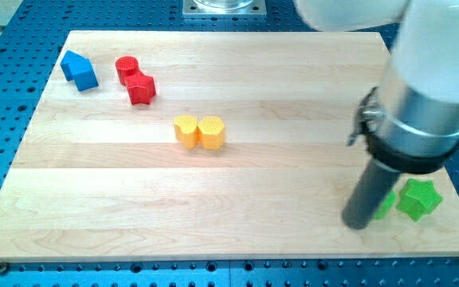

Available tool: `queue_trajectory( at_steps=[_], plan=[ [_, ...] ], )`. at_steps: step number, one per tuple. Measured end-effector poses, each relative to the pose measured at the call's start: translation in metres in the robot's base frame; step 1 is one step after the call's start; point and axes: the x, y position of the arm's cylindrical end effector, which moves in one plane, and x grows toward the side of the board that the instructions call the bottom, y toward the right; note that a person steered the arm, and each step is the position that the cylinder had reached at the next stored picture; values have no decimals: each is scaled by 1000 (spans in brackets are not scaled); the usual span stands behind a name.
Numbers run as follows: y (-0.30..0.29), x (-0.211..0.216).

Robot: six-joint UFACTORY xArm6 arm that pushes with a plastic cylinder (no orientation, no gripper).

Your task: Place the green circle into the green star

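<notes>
The green star (418, 199) lies near the board's lower right corner. The green circle (386, 206) sits just to its left, mostly hidden behind my rod; only a green sliver shows. My tip (358, 222) rests on the board at the circle's left side, touching or nearly touching it. The circle and star look close together; whether they touch is hidden.
The wooden board (229, 159) lies on a blue perforated table. A blue block (80, 70), a red cylinder (127, 68) and a red star (141, 88) sit at the upper left. Two yellow blocks, a heart (186, 129) and a hexagonal one (211, 132), sit left of centre.
</notes>
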Motion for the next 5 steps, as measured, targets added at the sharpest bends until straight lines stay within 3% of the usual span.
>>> queue_trajectory(
  at_steps=[5],
  plan=[
    [3, -27]
  ],
)
